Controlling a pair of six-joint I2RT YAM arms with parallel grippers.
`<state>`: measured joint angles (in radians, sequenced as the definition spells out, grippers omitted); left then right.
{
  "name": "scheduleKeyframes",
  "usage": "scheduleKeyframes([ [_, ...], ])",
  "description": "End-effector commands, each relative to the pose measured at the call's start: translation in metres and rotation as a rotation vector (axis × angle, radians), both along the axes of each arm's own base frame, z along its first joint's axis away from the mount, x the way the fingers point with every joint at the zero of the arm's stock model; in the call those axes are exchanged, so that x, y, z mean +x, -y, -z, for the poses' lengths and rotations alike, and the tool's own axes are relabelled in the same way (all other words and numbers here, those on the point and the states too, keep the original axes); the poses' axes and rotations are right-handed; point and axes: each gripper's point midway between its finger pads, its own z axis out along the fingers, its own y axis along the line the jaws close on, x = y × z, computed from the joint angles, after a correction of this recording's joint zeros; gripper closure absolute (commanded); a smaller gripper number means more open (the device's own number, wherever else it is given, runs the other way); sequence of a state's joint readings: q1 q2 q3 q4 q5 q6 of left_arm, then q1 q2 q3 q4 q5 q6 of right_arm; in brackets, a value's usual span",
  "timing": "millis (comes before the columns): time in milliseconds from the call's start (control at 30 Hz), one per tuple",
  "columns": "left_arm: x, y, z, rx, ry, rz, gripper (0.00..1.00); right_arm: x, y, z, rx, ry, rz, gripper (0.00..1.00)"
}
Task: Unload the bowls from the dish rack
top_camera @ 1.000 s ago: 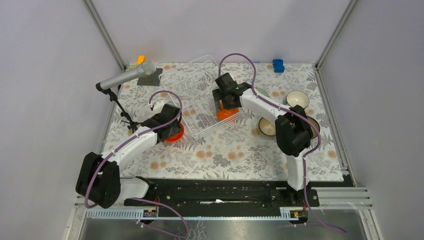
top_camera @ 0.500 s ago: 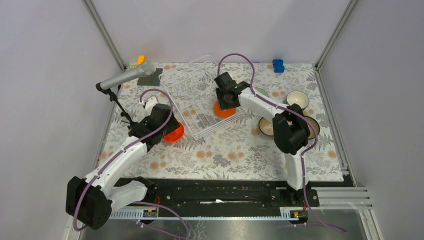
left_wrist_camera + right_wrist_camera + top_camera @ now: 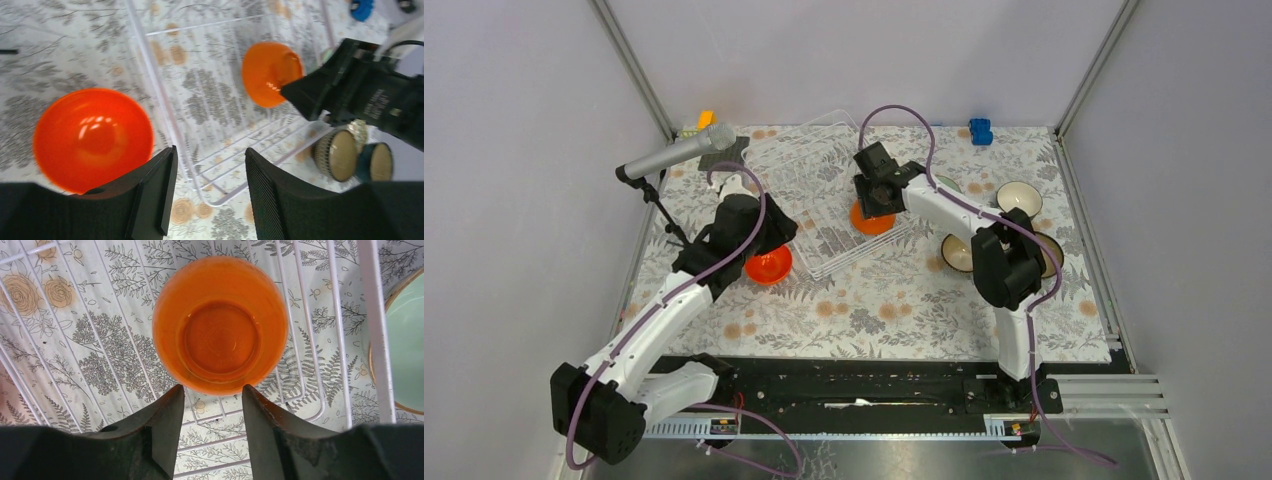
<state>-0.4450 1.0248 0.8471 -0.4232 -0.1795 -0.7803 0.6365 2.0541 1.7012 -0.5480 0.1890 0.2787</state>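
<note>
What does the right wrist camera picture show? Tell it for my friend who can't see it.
An orange bowl sits in the white wire dish rack, right in front of the right gripper, whose black fingers are open. A mint green bowl peeks in at the right edge, outside the rack.

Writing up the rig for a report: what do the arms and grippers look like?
The left arm and right arm share white links, bulky black joints and a looping purple cable. The left gripper and right gripper are black with two flat fingers; the right's housing bears white lettering.
</note>
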Motion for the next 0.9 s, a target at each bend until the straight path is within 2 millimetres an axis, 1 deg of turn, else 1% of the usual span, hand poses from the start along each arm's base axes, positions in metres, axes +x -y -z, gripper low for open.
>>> scheduleKeyframes([
  [0,0.021,0.036,-0.053,-0.11,0.148,0.128,0.43,0.02,0.002,-0.056,0.095,0.102,0.028,0.45],
  [167,0.038,0.05,-0.054,-0.106,0.148,0.153,0.43,0.034,0.011,-0.061,0.132,0.103,0.055,0.48],
  [267,0.049,0.057,-0.051,-0.091,0.142,0.166,0.43,0.043,0.01,-0.055,0.13,0.095,0.059,0.52],
  [433,0.068,0.067,-0.034,-0.064,0.106,0.168,0.43,0.052,0.01,-0.037,0.118,0.059,0.078,0.59],
  [567,0.081,0.07,-0.023,-0.04,0.084,0.151,0.42,0.053,0.006,-0.023,0.125,0.023,0.068,0.63],
  [633,0.087,0.073,-0.02,-0.036,0.076,0.151,0.42,0.05,0.005,-0.017,0.125,0.006,0.064,0.63],
  [733,0.095,0.078,-0.013,-0.03,0.064,0.159,0.42,0.047,0.003,-0.013,0.136,-0.006,0.056,0.62],
  [867,0.103,0.079,-0.005,-0.015,0.046,0.143,0.41,0.04,-0.005,-0.007,0.174,-0.043,0.025,0.6],
])
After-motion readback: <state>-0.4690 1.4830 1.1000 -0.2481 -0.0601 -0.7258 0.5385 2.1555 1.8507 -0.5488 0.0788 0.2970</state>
